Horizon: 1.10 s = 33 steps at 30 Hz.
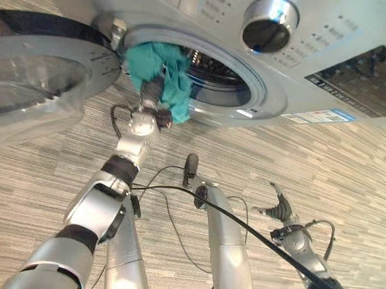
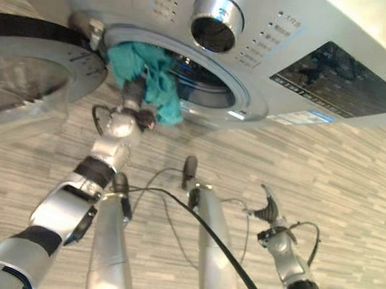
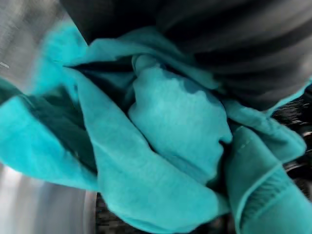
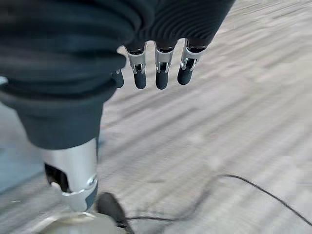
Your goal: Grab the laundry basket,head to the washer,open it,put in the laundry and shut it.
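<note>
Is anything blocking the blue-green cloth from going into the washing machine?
Nothing visible is in the way. The door is swung open to the side, and the cloth already hangs at the edge of the round opening, with the left robot hand under it. The drum behind looks open.

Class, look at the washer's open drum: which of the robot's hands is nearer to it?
Left. The left hand is at the rim of the drum opening, wrapped in the teal cloth. The right hand hangs low over the floor, well away from the washer.
</note>
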Tool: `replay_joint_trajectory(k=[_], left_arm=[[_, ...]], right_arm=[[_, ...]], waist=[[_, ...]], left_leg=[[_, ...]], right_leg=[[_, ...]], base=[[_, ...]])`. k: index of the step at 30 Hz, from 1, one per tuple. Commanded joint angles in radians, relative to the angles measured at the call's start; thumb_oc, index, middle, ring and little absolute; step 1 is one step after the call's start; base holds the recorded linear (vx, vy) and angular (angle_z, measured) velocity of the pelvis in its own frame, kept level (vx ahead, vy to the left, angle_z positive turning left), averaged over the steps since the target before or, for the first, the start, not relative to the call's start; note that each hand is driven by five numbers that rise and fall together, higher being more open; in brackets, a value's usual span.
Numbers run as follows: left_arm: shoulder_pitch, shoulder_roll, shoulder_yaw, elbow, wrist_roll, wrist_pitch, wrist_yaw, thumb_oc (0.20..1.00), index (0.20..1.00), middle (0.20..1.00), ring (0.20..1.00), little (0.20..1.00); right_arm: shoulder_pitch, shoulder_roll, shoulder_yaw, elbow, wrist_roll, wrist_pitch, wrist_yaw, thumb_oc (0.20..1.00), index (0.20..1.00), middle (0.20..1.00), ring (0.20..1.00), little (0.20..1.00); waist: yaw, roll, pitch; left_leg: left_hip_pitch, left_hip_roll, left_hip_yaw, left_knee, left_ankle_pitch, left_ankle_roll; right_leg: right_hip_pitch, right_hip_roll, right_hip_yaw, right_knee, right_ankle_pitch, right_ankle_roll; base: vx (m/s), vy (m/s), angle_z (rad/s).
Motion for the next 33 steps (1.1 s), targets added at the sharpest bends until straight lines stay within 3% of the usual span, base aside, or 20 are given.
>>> replay_joint_trajectory(k=[1, 6, 10, 13, 16, 20, 21, 22, 23, 25, 26, 27, 30, 31, 32, 33], left_arm=[[-0.118, 0.003, 0.035, -0.011, -0.051, -0.119, 0.027, 0.2, 0.2, 0.2, 0.2, 0.2], [-0.28, 0.01, 0.074, 0.018, -0.142, -0.148, 0.043, 0.2, 0.2, 0.2, 0.2, 0.2], [-0.519, 0.099, 0.083, 0.111, -0.251, -0.179, 0.049, 0.2, 0.2, 0.2, 0.2, 0.2], [-0.651, 0.142, 0.119, 0.139, -0.383, -0.241, 0.075, 0.2, 0.2, 0.2, 0.2, 0.2], [-0.712, 0.168, 0.144, 0.109, -0.429, -0.287, 0.105, 0.2, 0.2, 0.2, 0.2, 0.2], [-0.689, 0.186, 0.131, 0.128, -0.405, -0.247, 0.095, 0.2, 0.2, 0.2, 0.2, 0.2], [-0.663, 0.253, -0.037, 0.305, -0.227, -0.053, -0.04, 1.0, 1.0, 1.0, 1.0, 1.0], [-0.67, 0.255, -0.04, 0.315, -0.227, -0.052, -0.048, 1.0, 1.0, 1.0, 1.0, 1.0], [-0.671, 0.285, -0.115, 0.363, -0.143, -0.002, -0.099, 1.0, 1.0, 1.0, 1.0, 1.0], [-0.665, 0.327, -0.302, 0.467, 0.16, 0.127, -0.217, 1.0, 1.0, 1.0, 1.0, 1.0], [-0.677, 0.327, -0.326, 0.491, 0.219, 0.127, -0.206, 1.0, 1.0, 1.0, 1.0, 1.0], [-0.691, 0.318, -0.406, 0.541, 0.385, 0.177, -0.238, 1.0, 1.0, 1.0, 1.0, 1.0], [-0.691, 0.272, -0.545, 0.608, 0.717, 0.232, -0.247, 1.0, 1.0, 1.0, 1.0, 1.0], [-0.693, 0.27, -0.545, 0.61, 0.723, 0.232, -0.249, 1.0, 1.0, 1.0, 1.0, 1.0], [-0.651, 0.26, -0.609, 0.616, 0.854, 0.251, -0.29, 1.0, 1.0, 1.0, 1.0, 1.0], [-0.599, 0.199, -0.606, 0.54, 0.925, 0.24, -0.262, 1.0, 1.0, 1.0, 1.0, 1.0]], right_arm=[[0.084, -0.04, -0.015, -0.027, 0.035, -0.024, -0.038, 1.0, 1.0, 1.0, 1.0, 1.0], [0.071, -0.05, -0.023, -0.047, 0.031, -0.027, -0.052, 1.0, 1.0, 1.0, 1.0, 1.0], [0.057, -0.074, -0.044, -0.057, 0.037, -0.047, -0.07, 1.0, 1.0, 1.0, 1.0, 1.0], [0.045, -0.086, -0.049, -0.063, 0.043, -0.053, -0.082, 1.0, 1.0, 1.0, 1.0, 1.0], [0.042, -0.098, -0.049, -0.073, 0.042, -0.051, -0.083, 1.0, 1.0, 1.0, 1.0, 1.0], [0.061, -0.107, -0.044, -0.092, 0.05, -0.057, -0.073, 1.0, 1.0, 1.0, 1.0, 1.0], [0.076, -0.141, -0.051, -0.106, 0.079, -0.075, -0.036, 1.0, 1.0, 1.0, 1.0, 1.0], [0.075, -0.139, -0.05, -0.108, 0.08, -0.075, -0.035, 1.0, 1.0, 1.0, 1.0, 1.0], [0.084, -0.154, -0.059, -0.121, 0.084, -0.079, -0.019, 1.0, 1.0, 1.0, 1.0, 1.0], [0.095, -0.181, -0.07, -0.135, 0.079, -0.068, 0.01, 1.0, 1.0, 1.0, 1.0, 1.0], [0.098, -0.18, -0.071, -0.139, 0.078, -0.063, 0.021, 1.0, 1.0, 1.0, 1.0, 1.0], [0.092, -0.198, -0.067, -0.142, 0.074, -0.058, 0.031, 1.0, 1.0, 1.0, 1.0, 1.0], [0.088, -0.227, -0.061, -0.164, 0.074, -0.054, 0.055, 1.0, 1.0, 1.0, 1.0, 1.0], [0.089, -0.225, -0.061, -0.165, 0.075, -0.053, 0.055, 1.0, 1.0, 1.0, 1.0, 1.0], [0.106, -0.236, -0.063, -0.202, 0.073, -0.049, 0.073, 1.0, 1.0, 1.0, 1.0, 1.0], [0.052, -0.238, -0.012, -0.039, 0.096, -0.045, 0.058, 1.0, 1.0, 1.0, 1.0, 1.0]], waist=[[-0.036, 0.039, -0.065], [-0.075, 0.028, -0.055], [-0.114, 0.022, -0.045], [-0.131, 0.016, -0.031], [-0.138, 0.014, -0.02], [-0.143, 0.013, -0.021], [-0.142, 0.029, -0.024], [-0.144, 0.026, -0.022], [-0.142, 0.033, -0.024], [-0.133, 0.054, -0.031], [-0.132, 0.052, -0.03], [-0.13, 0.061, -0.034], [-0.132, 0.063, -0.037], [-0.132, 0.061, -0.036], [-0.131, 0.061, -0.034], [-0.104, 0.073, -0.028]], left_leg=[[-0.036, 0.06, -0.006, -0.081, 0.041, 0.048], [-0.049, 0.081, 0.002, -0.098, 0.032, 0.048], [-0.042, 0.114, 0.008, -0.17, 0.047, 0.039], [-0.024, 0.148, 0.008, -0.227, 0.059, 0.03], [0.007, 0.169, 0.009, -0.286, 0.076, 0.018], [0.046, 0.178, 0.014, -0.337, 0.096, 0.007], [0.084, 0.185, 0.02, -0.367, 0.107, 0.003], [0.084, 0.184, 0.021, -0.369, 0.111, 0.003], [0.095, 0.182, 0.027, -0.379, 0.116, 0.003], [0.122, 0.183, 0.037, -0.389, 0.118, -0.001], [0.126, 0.18, 0.037, -0.395, 0.123, 0.0], [0.137, 0.181, 0.038, -0.399, 0.121, -0.001], [0.159, 0.176, 0.037, -0.407, 0.124, -0.005], [0.161, 0.175, 0.038, -0.408, 0.124, -0.005], [0.182, 0.172, 0.041, -0.421, 0.123, -0.008], [0.207, 0.16, 0.042, -0.434, 0.125, -0.008]], right_leg=[[-0.013, 0.031, 0.068, -0.031, -0.092, 0.016], [-0.044, 0.055, 0.09, -0.057, -0.08, 0.027], [-0.053, 0.091, 0.102, -0.149, -0.051, 0.046], [-0.046, 0.112, 0.102, -0.215, -0.027, 0.064], [-0.03, 0.123, 0.096, -0.275, -0.009, 0.075], [-0.004, 0.132, 0.083, -0.317, 0.005, 0.078], [0.024, 0.139, 0.08, -0.336, 0.009, 0.077], [0.025, 0.138, 0.081, -0.338, 0.012, 0.076], [0.032, 0.136, 0.079, -0.341, 0.015, 0.074], [0.058, 0.132, 0.075, -0.348, 0.011, 0.072], [0.062, 0.129, 0.073, -0.35, 0.014, 0.071], [0.072, 0.128, 0.069, -0.35, 0.012, 0.072], [0.091, 0.12, 0.065, -0.353, 0.016, 0.068], [0.093, 0.12, 0.065, -0.353, 0.015, 0.068], [0.111, 0.117, 0.063, -0.36, 0.015, 0.067], [0.137, 0.108, 0.063, -0.365, 0.012, 0.067]], base=[[0.01, -0.039, -0.12], [0.02, -0.065, -0.24], [0.05, -0.087, -0.19], [0.05, -0.086, -0.23], [0.06, -0.115, -0.05], [0.03, -0.065, 0.03], [0.02, -0.016, 0.04], [0.0, 0.0, 0.0], [0.0, 0.0, 0.0], [0.01, 0.045, 0.02], [0.01, 0.053, 0.06], [-0.01, 0.039, 0.04], [0.0, 0.033, 0.07], [0.0, 0.05, 0.07], [0.01, 0.063, 0.11], [0.0, 0.063, 0.1]])
